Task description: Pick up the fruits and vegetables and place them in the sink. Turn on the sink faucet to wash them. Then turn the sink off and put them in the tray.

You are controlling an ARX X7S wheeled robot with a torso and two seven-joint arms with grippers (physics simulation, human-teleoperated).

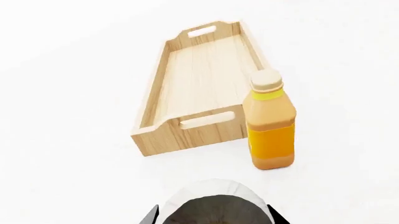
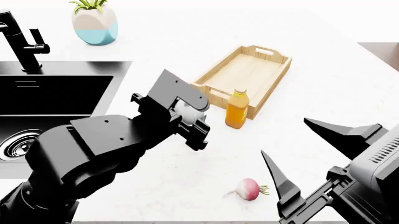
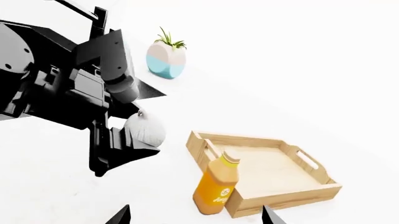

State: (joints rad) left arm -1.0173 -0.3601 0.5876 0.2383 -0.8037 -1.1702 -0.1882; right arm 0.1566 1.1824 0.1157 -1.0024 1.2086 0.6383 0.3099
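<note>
Left claw (image 2: 188,113) grips the garlic bulb (image 3: 145,129), seemingly above open counter (image 2: 156,177); right claw (image 2: 311,158) gapes empty.

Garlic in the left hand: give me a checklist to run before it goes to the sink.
1. Garlic gripped by left hand: ok, held off the counter.
2. Sink free of items: ok in the part visible.
3. Faucet off: cannot tell; no water seen.
4. Radish out of the way: ok, on the counter near the right hand.
5. Bottle clear of the arm: ok, upright beside the tray.
</note>
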